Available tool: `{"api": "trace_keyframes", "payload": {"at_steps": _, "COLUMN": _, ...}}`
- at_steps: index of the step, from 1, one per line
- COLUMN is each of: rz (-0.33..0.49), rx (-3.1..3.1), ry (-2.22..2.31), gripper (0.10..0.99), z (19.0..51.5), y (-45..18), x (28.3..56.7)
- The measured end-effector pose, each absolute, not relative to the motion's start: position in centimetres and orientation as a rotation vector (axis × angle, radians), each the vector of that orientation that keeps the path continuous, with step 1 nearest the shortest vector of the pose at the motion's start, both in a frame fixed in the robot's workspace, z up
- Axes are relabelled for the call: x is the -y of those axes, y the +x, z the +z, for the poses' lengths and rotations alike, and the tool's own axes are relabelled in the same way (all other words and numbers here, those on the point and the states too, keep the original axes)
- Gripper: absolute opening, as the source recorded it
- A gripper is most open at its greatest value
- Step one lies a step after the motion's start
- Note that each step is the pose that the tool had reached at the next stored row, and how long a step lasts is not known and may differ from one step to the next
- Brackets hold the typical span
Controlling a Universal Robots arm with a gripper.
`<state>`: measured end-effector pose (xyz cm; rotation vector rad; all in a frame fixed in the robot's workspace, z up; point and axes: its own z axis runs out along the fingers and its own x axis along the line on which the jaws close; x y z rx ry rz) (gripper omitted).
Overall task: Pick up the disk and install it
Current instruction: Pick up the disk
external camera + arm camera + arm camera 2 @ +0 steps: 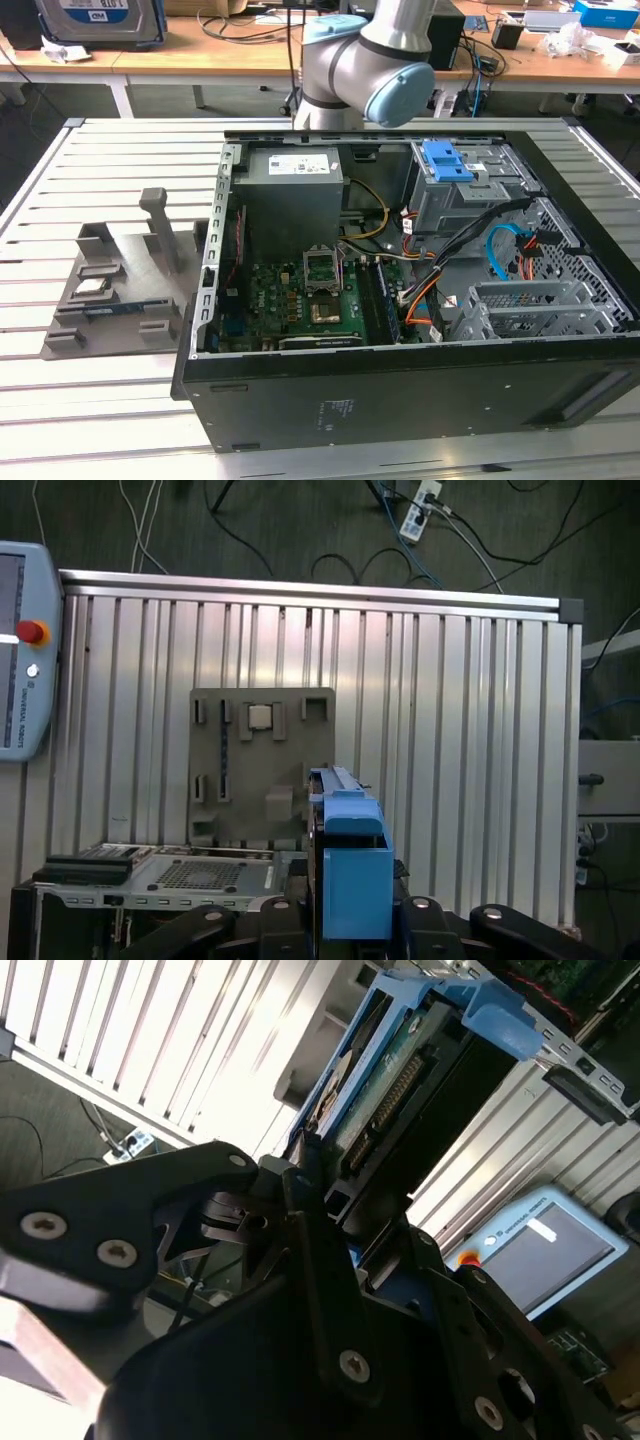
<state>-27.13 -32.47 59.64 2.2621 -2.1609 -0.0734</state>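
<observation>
Disk: rectangular silver-grey metal disk framed by a bright blue plastic bracket.
Handling: probably dense, stiff and sensitive to shock. The smooth metal may slip and the plastic frame may flex.
Hold: best across the thin side, a finger on each broad face, clear of the exposed connector row.
Fingers: the black fingers appear closed on the disk, 1 on each side.
Position: the near end is clamped between the fingers and the rest juts out beyond them, with the ribbed aluminium surface further off.
</observation>
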Motion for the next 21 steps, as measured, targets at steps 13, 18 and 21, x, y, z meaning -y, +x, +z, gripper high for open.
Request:
{"api": "trace_keyframes", "payload": {"at_steps": 13, "rz": -0.074, "rx": 2.161, "ry": 2.262, "gripper": 0.369, "z": 59.6, "y": -20.1, "x": 32.5}}
{"api": "trace_keyframes", "payload": {"at_steps": 18, "rz": -0.074, "rx": 2.160, "ry": 2.262, "gripper": 0.369, "z": 59.6, "y": -17.7, "x": 32.5}}
{"api": "trace_keyframes", "payload": {"at_steps": 21, "rz": -0.074, "rx": 2.160, "ry": 2.262, "gripper": 0.369, "z": 59.6, "y": -16.4, "x": 32.5}}
